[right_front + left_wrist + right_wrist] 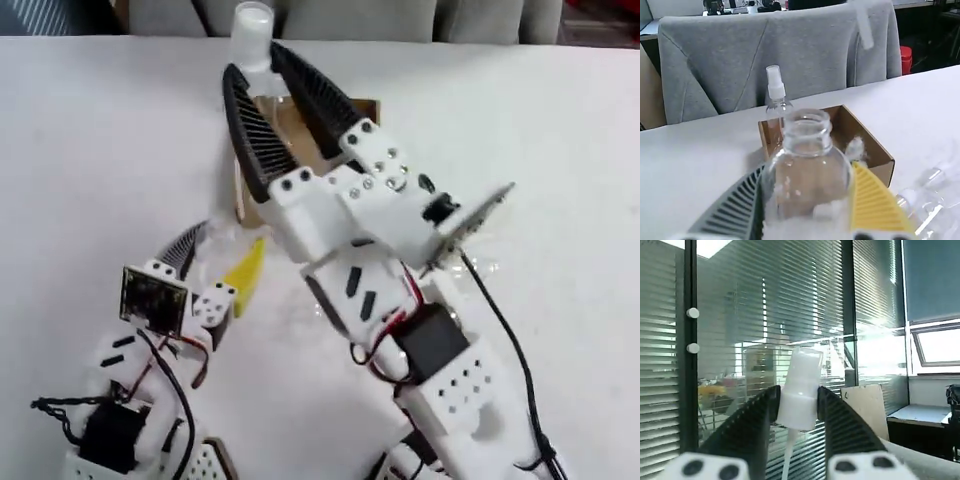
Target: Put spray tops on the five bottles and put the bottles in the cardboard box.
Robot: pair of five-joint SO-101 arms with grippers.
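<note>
The right gripper (256, 62) is up over the far end of the table (100, 150), its two black ribbed fingers pressed against a white spray top (250, 28). In the right wrist view the same gripper (797, 390) pinches the spray top (802, 367) around its lower half, with the cap end standing above the fingertips and a thin dip tube (789, 452) hanging below, cut off by the frame edge. Window blinds sit behind it.

The left gripper (215, 258) sits nearer the arm bases, low over the table. From the high view, the thing between its grey and yellow fingers is nearly lost against the white surface. The left wrist view makes it plain: the left gripper (807, 175) is clamped on a clear bottle (805, 145) with an open neck, upright, the fingers on the sides of its body. The bottle's lower part is cut off by the frame edge.

The cardboard box (867, 137) lies beyond the held bottle. From above the box (365, 104) is mostly covered by the right arm. One capped bottle (776, 97) stands in its far corner, and something pale and blurred lies inside near the side wall. Loose clear bottles (932, 192) lie on the table beside the box, cut off at the edge and hard to count. A grey chair (715, 65) stands behind the table.
</note>
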